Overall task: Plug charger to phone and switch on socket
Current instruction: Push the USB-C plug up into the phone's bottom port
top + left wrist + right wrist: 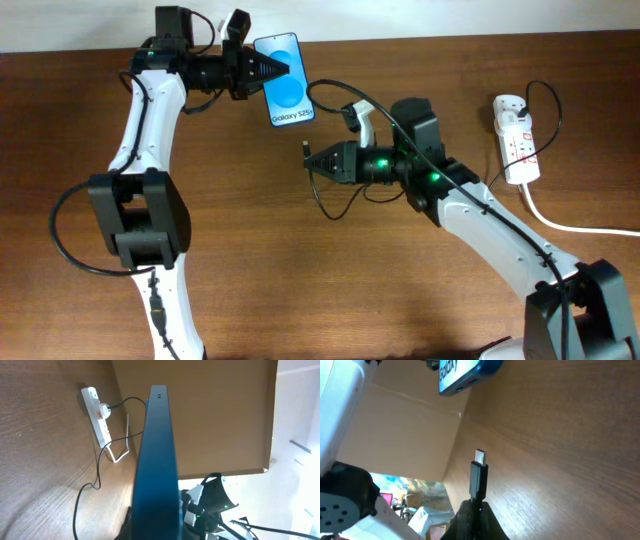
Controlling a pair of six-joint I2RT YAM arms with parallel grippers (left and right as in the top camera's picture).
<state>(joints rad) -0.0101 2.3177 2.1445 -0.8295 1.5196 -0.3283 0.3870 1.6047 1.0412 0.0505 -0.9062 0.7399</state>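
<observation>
black, probably limp charger [479, 477] sits pinched at its stiff plug in the right hand [312, 160], tip short of the fragile-looking phone [285, 82] the left hand [265, 70] clamps above the desk [300, 280].

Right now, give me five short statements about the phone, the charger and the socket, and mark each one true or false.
1. The left gripper holds the phone. True.
2. The charger is plugged into the phone. False: its connector is bare and apart from the phone.
3. The right gripper is closed on the charger. True.
4. The socket lies on the left arm's side of the table. False: it lies on the right arm's side.
5. The phone's screen is dark. False: it is lit blue with "Galaxy" text.
</observation>
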